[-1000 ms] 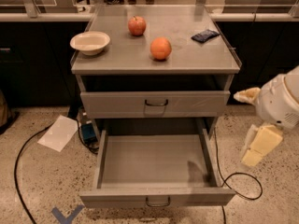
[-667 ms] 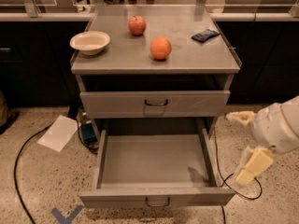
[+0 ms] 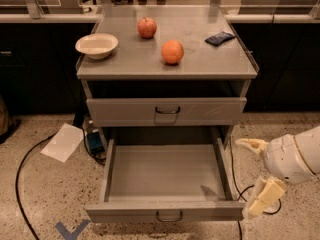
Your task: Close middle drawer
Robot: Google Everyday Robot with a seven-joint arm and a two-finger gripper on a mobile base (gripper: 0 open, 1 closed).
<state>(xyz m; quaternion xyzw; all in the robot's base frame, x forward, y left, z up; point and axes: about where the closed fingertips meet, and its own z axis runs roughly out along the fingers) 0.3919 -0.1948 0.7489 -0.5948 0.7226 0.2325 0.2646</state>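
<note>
Clearly nothing is shut yet. At your left, a sheet of paper (image 3: 62, 142) and a cable (image 3: 20, 184) lie on the floor beside the cabinet (image 3: 165, 66). The middle drawer (image 3: 165, 210) stands pulled fully out, front toward you. Just right of its front corner hangs the gripper (image 3: 258, 171), fingers spread and holding nothing. Open floor lies before the drawer front, I judge.

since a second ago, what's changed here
The gripper came down and slightly left, and now sits by the right front corner of the open drawer. Whether it touches the drawer I cannot tell. It took hold of nothing, and its jaws are open as before. The drawer stayed pulled out. The bowl, apple, orange and dark packet did not move.
</note>
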